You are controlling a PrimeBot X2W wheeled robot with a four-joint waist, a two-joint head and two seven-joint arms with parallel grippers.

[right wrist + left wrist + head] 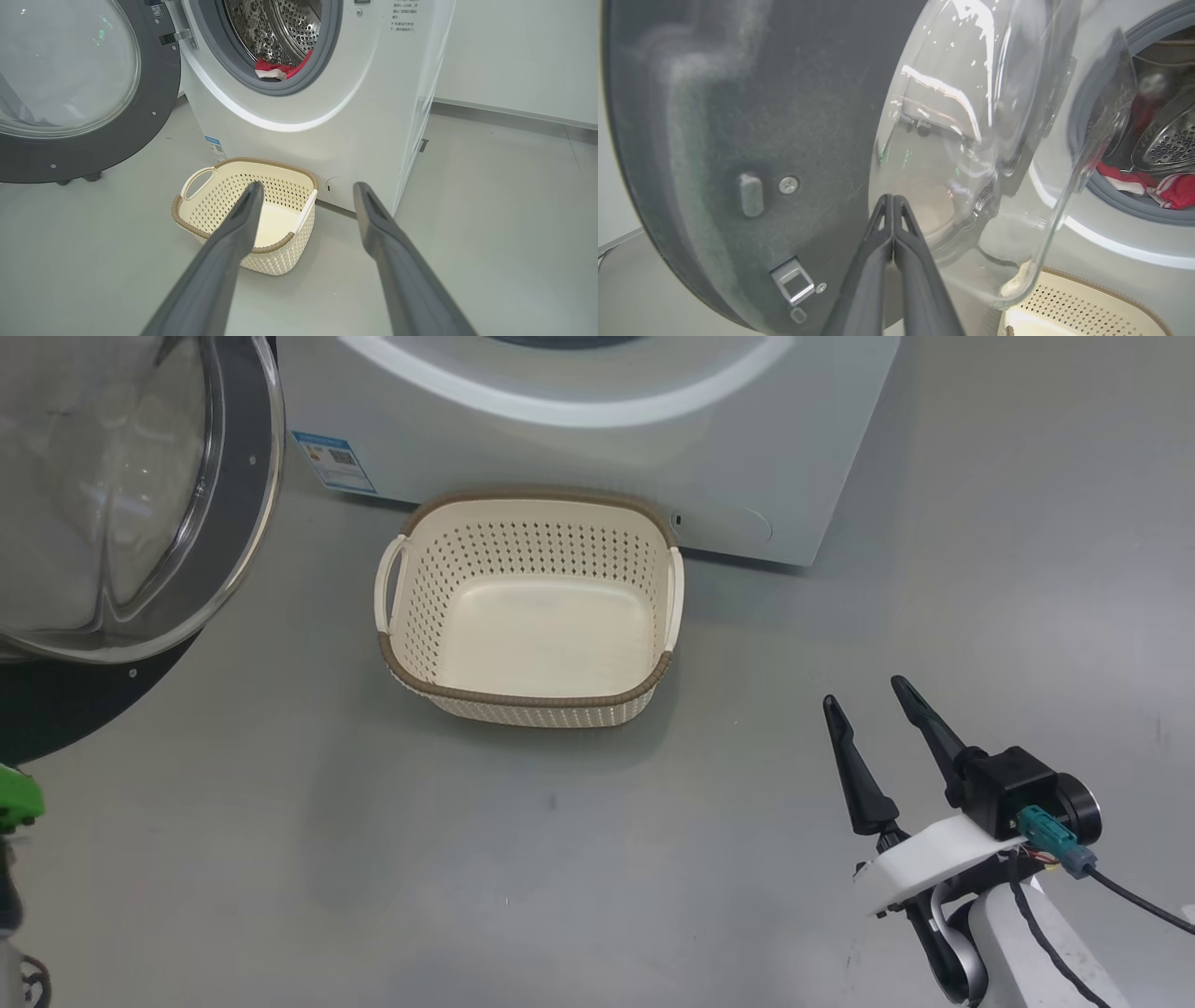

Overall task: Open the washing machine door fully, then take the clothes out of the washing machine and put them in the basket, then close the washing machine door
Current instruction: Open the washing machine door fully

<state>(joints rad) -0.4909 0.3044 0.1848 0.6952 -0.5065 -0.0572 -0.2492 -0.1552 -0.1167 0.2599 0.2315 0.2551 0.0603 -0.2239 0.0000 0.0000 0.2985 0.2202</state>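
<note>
- L gripper (pixel 893 199): dark fingers pressed together, nothing pinched; tips aimed at inner face of large round door w/ glossy black rim + bulging clear glass bowl (pixel 714 116), at rim/glass border; contact can't tell.
- R gripper (pixel 864 693): fingers spread wide, empty, low over grey floor (pixel 280 849), right of small cream perforated plastic basket w/ brown woven-look rim (pixel 532 698).
- Bright red clothes w/ white stripes (pixel 280 70): in drum of big white front-load washing machine (pixel 373 93), at lower edge of grey rubber gasket (pixel 329 46); above + beyond R gripper, well apart. Basket empty, just in front of machine.
- Risk: door maybe short of full swing, could drift back into reach path; closed tips could slip on curved glass.
- Risk: garment snagging on gasket, or dropping outside basket if released early.
</note>
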